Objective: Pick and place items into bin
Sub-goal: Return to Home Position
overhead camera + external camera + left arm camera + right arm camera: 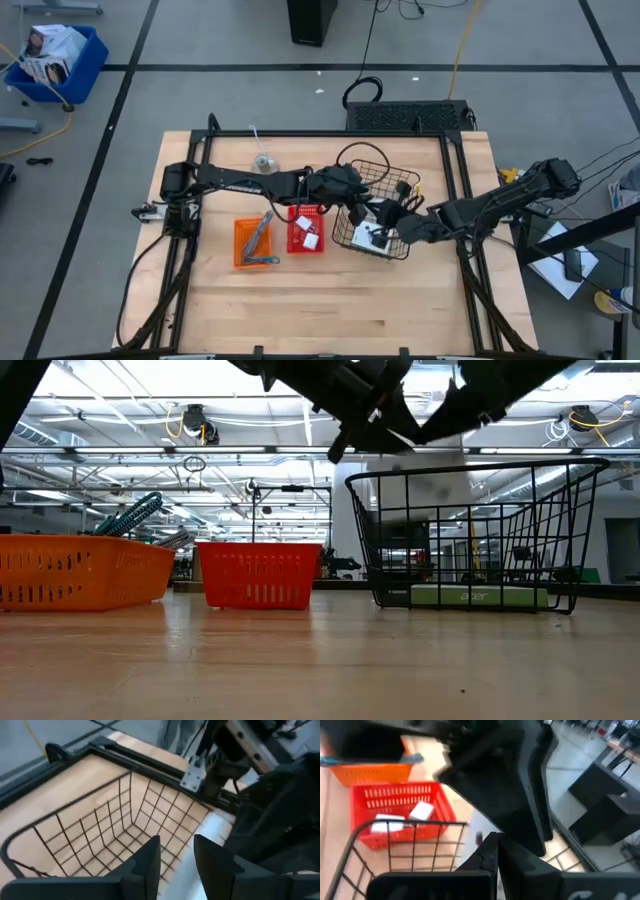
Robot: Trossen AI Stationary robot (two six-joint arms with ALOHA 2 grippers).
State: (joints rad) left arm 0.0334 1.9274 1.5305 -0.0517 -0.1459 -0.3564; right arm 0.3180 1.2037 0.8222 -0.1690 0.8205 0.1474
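Wooden tabletop [330,310], three containers in a row, both arms reaching over the wire basket [480,467].

Both claws hang just above the basket rim. My guess is that this is the drop spot and that there is still work left before pulling back to rest. The left claw [176,862] is spread open and empty. The right claw [495,857] looks pinched closed, with nothing that I can see between its fingers. Each kind of item has its own container. One white box lies flat on the basket floor, and another is still tilted up above it. The orange bin [70,570] holds the two slim tools [260,238], propped against its wall with the handles sticking up. The red bin [260,575] between them holds the small white blocks [306,228]. A round metal bell [264,162] stands apart near the far edge, in no container.
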